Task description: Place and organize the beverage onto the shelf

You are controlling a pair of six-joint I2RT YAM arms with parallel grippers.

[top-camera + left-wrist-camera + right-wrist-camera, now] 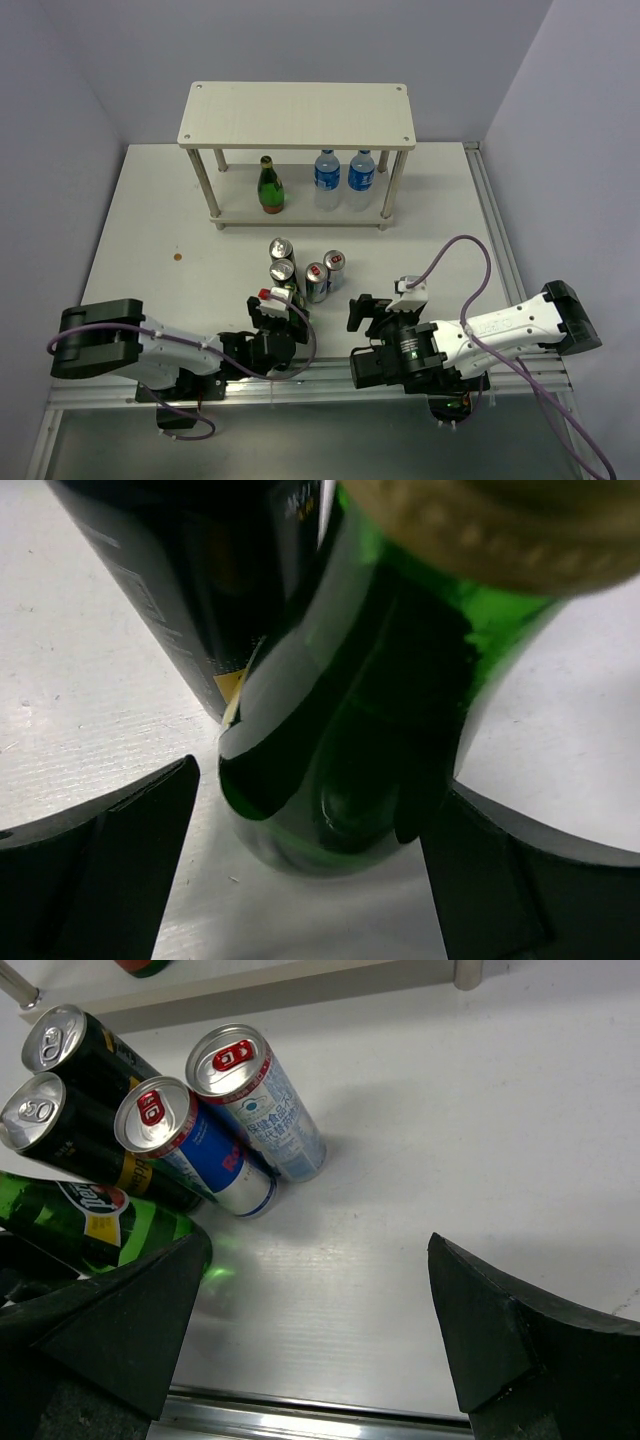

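Note:
A green glass bottle (pixel 340 760) with a gold cap stands upright on the table between the fingers of my left gripper (pixel 320 780). The jaws are open around it. The right finger (pixel 520 880) is at the glass and the left finger (pixel 100 870) stands a little apart. In the top view the left gripper (pixel 283 305) covers that bottle. Just beyond stand two black cans (pixel 282 259) and two slim blue-silver cans (pixel 325 274). My right gripper (pixel 365 312) is open and empty to the right of them. The shelf (pixel 297 115) holds another green bottle (pixel 269 186) on its lower board.
Two clear water bottles with blue labels (pixel 344 176) stand on the shelf's lower board, to the right. A metal rail (pixel 320 1415) runs along the table's near edge, close under my right gripper (pixel 320 1250). A small brown spot (pixel 177 258) marks the table at left.

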